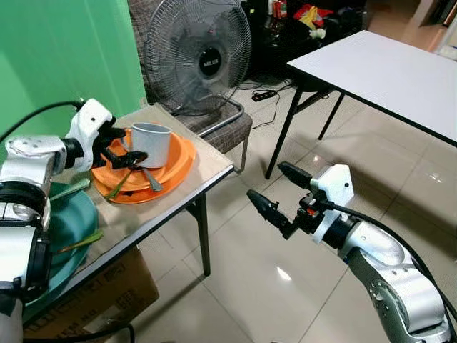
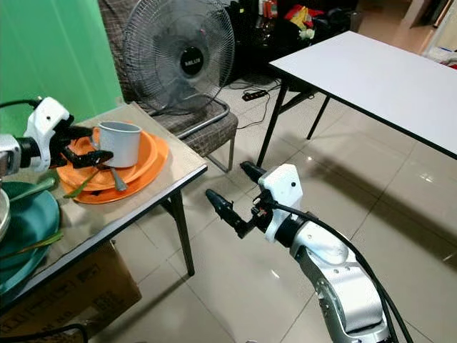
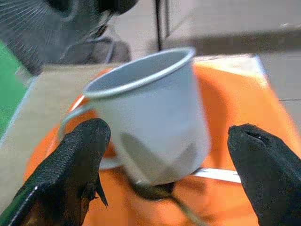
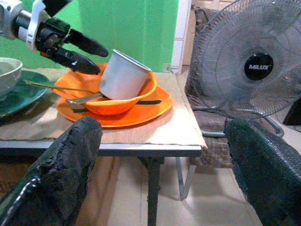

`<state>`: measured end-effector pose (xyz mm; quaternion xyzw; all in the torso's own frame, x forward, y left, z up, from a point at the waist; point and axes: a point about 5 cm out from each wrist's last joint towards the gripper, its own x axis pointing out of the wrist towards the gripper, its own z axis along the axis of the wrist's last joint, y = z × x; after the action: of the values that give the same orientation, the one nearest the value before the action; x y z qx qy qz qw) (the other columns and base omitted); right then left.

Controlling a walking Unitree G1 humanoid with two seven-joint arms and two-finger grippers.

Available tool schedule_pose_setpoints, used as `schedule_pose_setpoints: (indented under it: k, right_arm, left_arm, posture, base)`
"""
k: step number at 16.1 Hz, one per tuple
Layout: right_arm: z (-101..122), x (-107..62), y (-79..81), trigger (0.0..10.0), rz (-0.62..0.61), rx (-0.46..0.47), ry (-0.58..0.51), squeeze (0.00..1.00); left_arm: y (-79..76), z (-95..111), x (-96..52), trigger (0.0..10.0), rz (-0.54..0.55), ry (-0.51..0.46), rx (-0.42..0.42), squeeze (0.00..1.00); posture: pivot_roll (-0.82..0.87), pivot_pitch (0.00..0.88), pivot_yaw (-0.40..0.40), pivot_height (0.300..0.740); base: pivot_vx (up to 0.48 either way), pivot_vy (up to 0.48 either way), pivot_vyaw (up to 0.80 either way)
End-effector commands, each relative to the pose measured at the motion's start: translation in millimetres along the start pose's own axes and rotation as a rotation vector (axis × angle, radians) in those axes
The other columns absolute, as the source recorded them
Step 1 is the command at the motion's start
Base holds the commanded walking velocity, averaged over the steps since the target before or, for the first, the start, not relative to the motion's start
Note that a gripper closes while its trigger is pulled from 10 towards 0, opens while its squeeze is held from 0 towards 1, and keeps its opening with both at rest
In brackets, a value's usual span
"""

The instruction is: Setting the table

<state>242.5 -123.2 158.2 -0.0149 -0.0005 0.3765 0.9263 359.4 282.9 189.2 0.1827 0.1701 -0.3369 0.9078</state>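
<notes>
Mug (image 1: 151,143) tilted in orange bowl (image 4: 113,104) with spoon (image 1: 148,178), on orange plate (image 1: 173,176).

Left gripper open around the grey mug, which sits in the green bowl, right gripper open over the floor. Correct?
Not quite. The grey mug sits in the orange bowl, as the right wrist view shows. The rest holds: left gripper open around it, right gripper open over the floor.
</notes>
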Motion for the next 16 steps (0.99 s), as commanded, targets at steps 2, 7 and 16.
schedule_pose_setpoints:
  k: [2, 7, 16]
  right_arm:
    - [4.4, 0.8, 0.9, 10.0, 0.027, -0.007, -0.016, 0.0]
    - [4.1, 2.3, 7.1, 10.0, 0.082, 0.006, -0.018, 0.0]
    - [1.7, 3.8, 7.1, 10.0, 0.089, 0.002, -0.012, 0.0]
  left_arm:
    - [-12.2, -3.1, 5.8, 10.0, -0.11, -0.033, 0.005, 0.0]
    - [-29.2, -4.8, 13.0, 10.0, -0.226, -0.086, -0.028, 0.0]
    - [-13.6, 26.2, -18.2, 10.0, -0.033, -0.189, 0.047, 0.0]
  posture:
    - [-0.01, 0.0, -0.026, 0.74]
    - [-0.01, 0.0, -0.027, 0.74]
    - [0.0, 0.0, -0.029, 0.74]
  base:
    - [0.0, 0.0, 0.0]
    - [0.0, 0.0, 0.0]
    - [0.0, 0.0, 0.0]
